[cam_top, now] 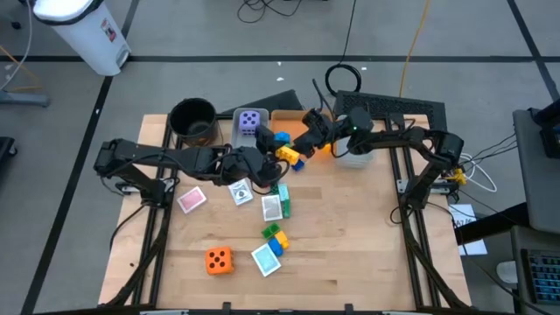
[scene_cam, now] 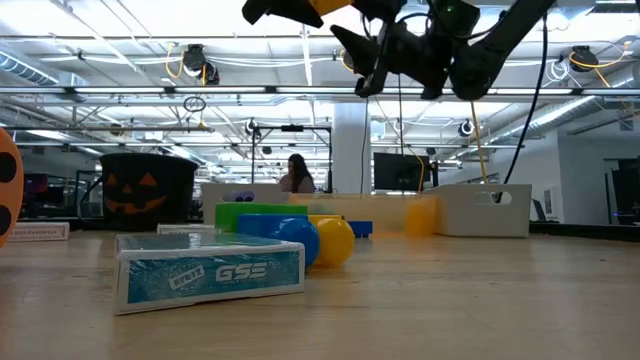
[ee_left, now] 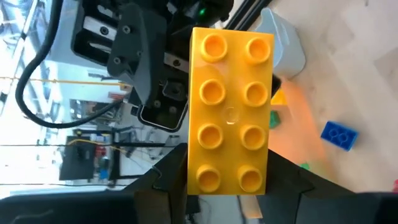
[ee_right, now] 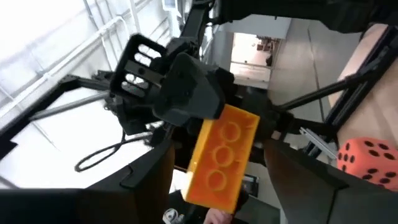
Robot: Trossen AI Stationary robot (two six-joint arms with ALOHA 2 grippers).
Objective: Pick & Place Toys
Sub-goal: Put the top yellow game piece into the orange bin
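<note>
Between left hand (ee_left: 229,186) fingers: yellow brick (ee_left: 230,112), right hand (cam_top: 308,122) beside

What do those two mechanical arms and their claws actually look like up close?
Both are dark, jointed arms of slim black segments. The left arm and right arm have thin black cables along them. A small green light glows on the right arm. Each ends in a claw with two flat, dark fingers: left claw, right claw.
</note>
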